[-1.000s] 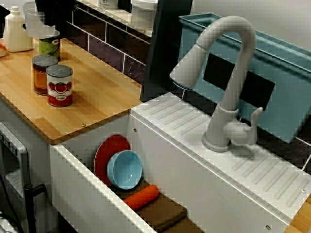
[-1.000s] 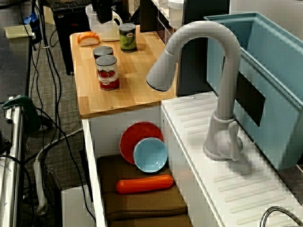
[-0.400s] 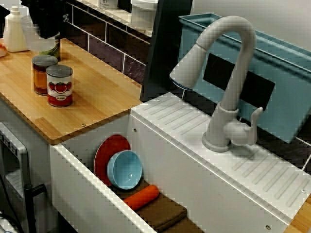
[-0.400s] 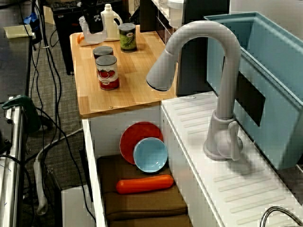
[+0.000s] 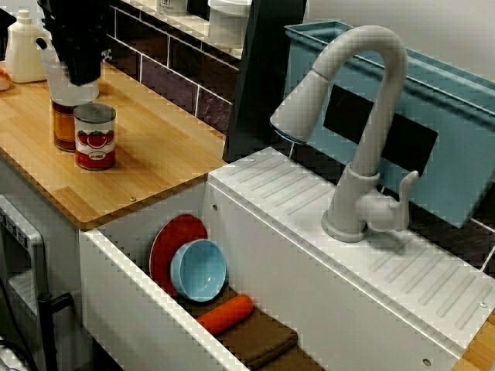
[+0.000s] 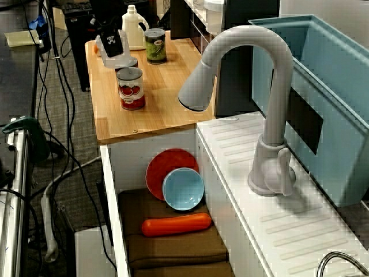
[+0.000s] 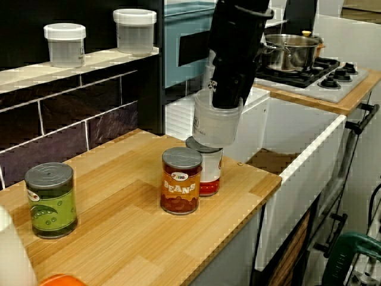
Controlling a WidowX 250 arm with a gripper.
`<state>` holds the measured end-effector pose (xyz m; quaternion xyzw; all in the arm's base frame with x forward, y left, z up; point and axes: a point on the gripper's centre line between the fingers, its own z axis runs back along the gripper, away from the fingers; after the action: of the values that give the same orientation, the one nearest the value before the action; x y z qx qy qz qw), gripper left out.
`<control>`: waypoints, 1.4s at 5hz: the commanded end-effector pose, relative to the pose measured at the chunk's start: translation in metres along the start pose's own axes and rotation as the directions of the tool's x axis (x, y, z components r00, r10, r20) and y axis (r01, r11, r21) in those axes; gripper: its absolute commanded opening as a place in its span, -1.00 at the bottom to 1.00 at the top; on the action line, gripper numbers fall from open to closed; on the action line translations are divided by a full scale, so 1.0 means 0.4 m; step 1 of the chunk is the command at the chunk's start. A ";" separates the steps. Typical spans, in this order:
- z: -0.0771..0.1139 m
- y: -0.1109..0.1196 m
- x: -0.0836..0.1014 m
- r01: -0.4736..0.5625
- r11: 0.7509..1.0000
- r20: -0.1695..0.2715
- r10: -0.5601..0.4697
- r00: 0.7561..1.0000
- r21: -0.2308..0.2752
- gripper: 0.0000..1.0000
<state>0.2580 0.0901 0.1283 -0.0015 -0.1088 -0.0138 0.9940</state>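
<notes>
Clear plastic cup [image 7: 215, 126]: hangs upright in the air over the light wooden counter [image 7: 125, 238], right above a pair of cans. In the view from the counter's end, hides part of the tomato can's lid. In the view across the sink, overlaps the top of the beans can. Contact with either lid cannot be told.
Black gripper [image 7: 221, 101]: reaches down from above, fingers drawn narrow and clamped on the cup's upper wall at the rim.
Brown can labelled BEANS [image 7: 181, 180]: stands upright on the counter, just below and beside the cup, close against the tomato can.
Red-and-white tomato can [image 5: 94, 136]: stands upright, on the sink side of the beans can.
Green-labelled can [image 7: 51, 200]: stands upright near the dark tiled wall [image 7: 71, 125], well apart from the cup.
White plastic bottle [image 6: 133, 27]: stands at the counter's far end, behind the gripper in the view down the counter.
White sink basin [image 6: 112, 190]: adjoins the counter.
Round red plate [image 6: 164, 164]: leans on the basin's end wall.
Light blue bowl [image 6: 183, 188]: leans against the plate, opening outward.
Orange carrot [image 6: 176, 224]: lies on a folded brown cloth [image 6: 173, 249] just beside the bowl.
Grey arched faucet [image 6: 268, 115]: stands on the ribbed white ledge [image 6: 277, 225] behind the basin.
Teal plastic tub [image 6: 334, 98]: stands behind the faucet.
</notes>
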 end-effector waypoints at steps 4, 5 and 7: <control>-0.010 -0.030 0.023 0.098 0.993 0.012 -0.099 0.995 0.067 -1.00; -0.014 -0.033 0.023 0.124 0.989 -0.003 -0.124 0.992 0.083 -1.00; -0.012 -0.022 0.026 0.122 0.989 0.001 -0.122 0.992 0.085 -1.00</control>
<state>0.2662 0.0686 0.1176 0.0369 -0.0903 -0.0702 0.9928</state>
